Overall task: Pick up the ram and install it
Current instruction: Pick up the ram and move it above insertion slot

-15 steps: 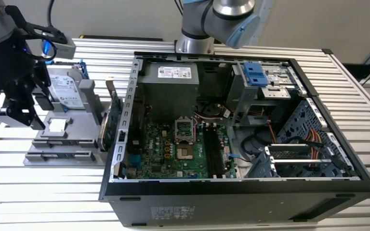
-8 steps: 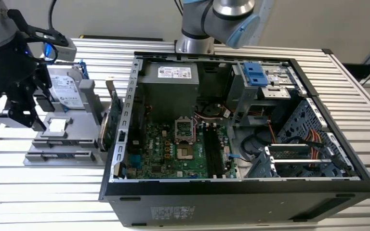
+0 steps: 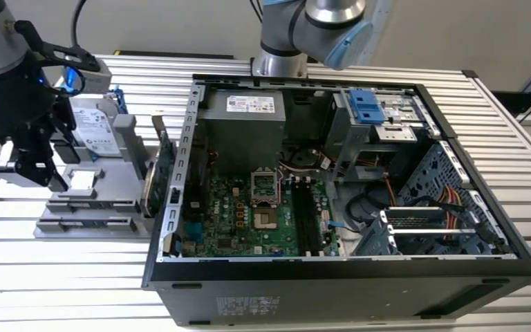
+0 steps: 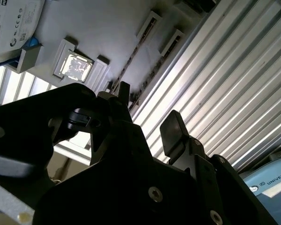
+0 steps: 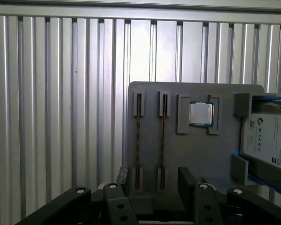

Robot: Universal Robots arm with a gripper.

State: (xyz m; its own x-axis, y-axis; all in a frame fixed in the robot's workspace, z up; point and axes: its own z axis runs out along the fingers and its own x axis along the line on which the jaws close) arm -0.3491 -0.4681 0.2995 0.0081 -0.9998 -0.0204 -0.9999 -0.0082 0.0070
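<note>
Two ram strips stand edge-up in slots of a grey holder block (image 5: 196, 154). In the first wrist view they show as thin brownish lines, the ram (image 5: 138, 140) and a second strip (image 5: 163, 140) beside it. The second wrist view shows the ram (image 4: 131, 61) from a slant. My gripper (image 5: 154, 183) hangs open well above the near end of the two slots, its black fingers (image 5: 123, 180) straddling both strips without touching them. In the exterior view my gripper (image 3: 44, 183) hovers over the holder (image 3: 90, 204), on that view's left, outside the computer case (image 3: 339, 277). The motherboard's long memory slots (image 3: 307, 221) lie inside the case.
A processor chip (image 5: 201, 114) sits in a pocket of the holder next to the strips. A hard drive in a blue frame (image 5: 267, 140) stands beyond it. A green expansion card (image 3: 155, 181) stands between holder and case wall. Cables and drive cages crowd the case on the exterior view's right.
</note>
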